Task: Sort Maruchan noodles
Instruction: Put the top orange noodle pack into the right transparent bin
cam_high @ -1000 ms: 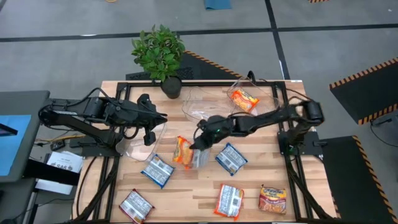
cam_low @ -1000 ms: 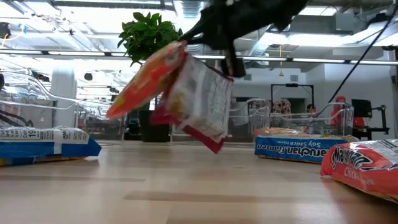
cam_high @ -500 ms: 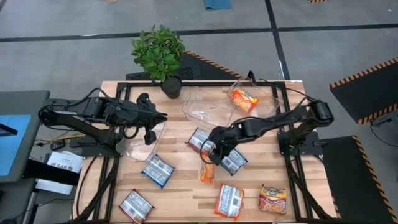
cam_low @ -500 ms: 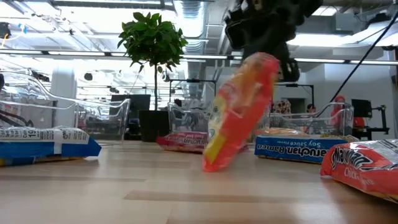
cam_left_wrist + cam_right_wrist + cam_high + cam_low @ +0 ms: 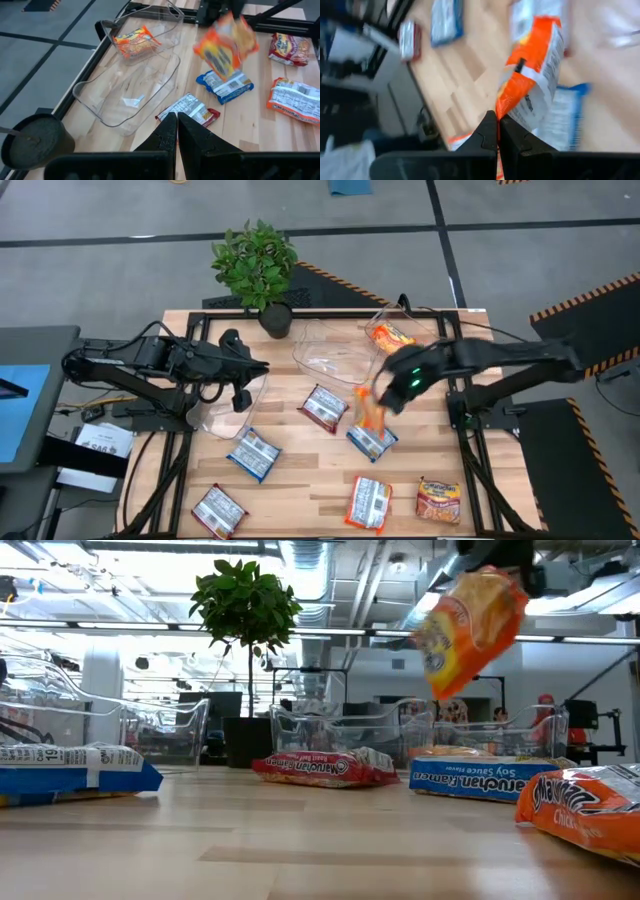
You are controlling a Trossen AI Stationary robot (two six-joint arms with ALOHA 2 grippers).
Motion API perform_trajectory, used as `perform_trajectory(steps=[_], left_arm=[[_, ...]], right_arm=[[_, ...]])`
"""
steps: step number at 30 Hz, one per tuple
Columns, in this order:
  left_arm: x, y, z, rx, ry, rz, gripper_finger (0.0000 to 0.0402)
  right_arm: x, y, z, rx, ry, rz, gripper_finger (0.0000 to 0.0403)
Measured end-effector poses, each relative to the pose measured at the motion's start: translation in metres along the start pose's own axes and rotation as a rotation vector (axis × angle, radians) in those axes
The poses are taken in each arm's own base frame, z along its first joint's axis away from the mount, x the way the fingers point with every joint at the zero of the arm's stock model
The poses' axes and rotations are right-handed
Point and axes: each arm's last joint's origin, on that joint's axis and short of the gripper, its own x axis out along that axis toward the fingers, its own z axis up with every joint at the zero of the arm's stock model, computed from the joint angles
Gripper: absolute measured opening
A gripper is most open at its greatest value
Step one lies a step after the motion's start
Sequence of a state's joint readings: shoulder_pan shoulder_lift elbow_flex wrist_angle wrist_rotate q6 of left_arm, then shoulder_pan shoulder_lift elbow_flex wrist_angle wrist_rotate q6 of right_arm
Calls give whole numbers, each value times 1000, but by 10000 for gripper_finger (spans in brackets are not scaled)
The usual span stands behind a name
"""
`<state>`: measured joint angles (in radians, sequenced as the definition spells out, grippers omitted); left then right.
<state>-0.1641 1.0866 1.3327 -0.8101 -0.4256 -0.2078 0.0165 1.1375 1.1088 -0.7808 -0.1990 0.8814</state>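
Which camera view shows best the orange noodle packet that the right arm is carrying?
The low view: the orange packet hangs clear above the table, nothing covering it. The high view shows it small under the right pincer; the left wrist view shows it blurred; the right wrist view shows it close up but blurred.

floor (image 5: 120, 220): grey, dark seams | ceiling (image 5: 130, 565): pipes, ducts, strip lights

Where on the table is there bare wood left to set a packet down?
The widest bare patch is the near middle, between the blue-and-white packet and the orange packet. Another lies right of the blue packet, below the right gripper. The far side is crowded with clear bins.
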Motion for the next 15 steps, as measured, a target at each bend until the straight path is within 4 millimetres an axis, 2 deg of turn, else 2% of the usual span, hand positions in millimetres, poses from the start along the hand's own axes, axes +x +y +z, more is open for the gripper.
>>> perform_trajectory(steps=[4,7,11,15], left_arm=[[0,1,0,-14,-7,26,0],[0,1,0,-24,-9,34,0],[0,1,0,-25,-9,33,0],[0,1,1,-27,-11,34,0]], right_arm=[[-47,-20,-5,73,-194,-102,20],[-72,-36,-9,150,-323,-199,20],[-94,-54,-11,238,-476,-331,20],[-102,-69,-10,295,-533,-467,20]])
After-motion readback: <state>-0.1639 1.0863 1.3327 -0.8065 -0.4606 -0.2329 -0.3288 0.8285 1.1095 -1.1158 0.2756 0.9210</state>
